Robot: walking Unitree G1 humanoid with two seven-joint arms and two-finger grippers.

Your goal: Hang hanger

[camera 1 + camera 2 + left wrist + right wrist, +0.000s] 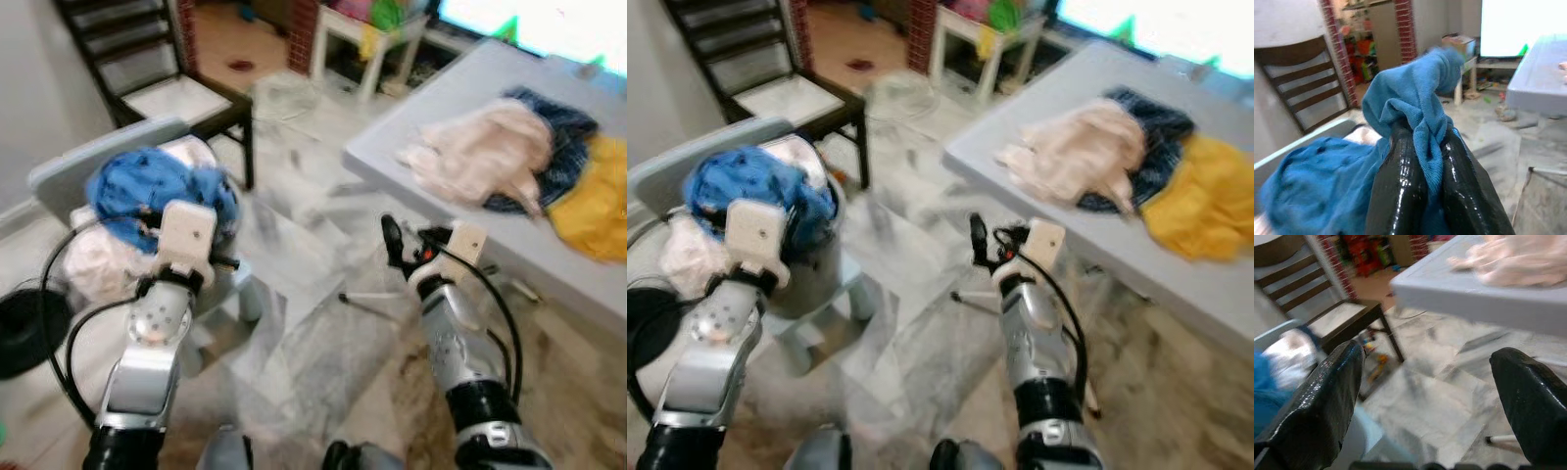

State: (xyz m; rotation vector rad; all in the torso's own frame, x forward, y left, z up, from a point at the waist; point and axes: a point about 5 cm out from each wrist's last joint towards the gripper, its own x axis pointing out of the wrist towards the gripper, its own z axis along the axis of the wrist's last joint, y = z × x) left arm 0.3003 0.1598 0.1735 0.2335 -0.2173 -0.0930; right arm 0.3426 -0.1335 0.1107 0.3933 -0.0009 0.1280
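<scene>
Blue garment (1415, 112), bunched in left tool (1425, 161)

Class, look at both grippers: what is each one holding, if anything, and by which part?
The left gripper pinches a bunched fold of the blue cloth, at its raised upper part. The right gripper is open and holds nothing.
</scene>
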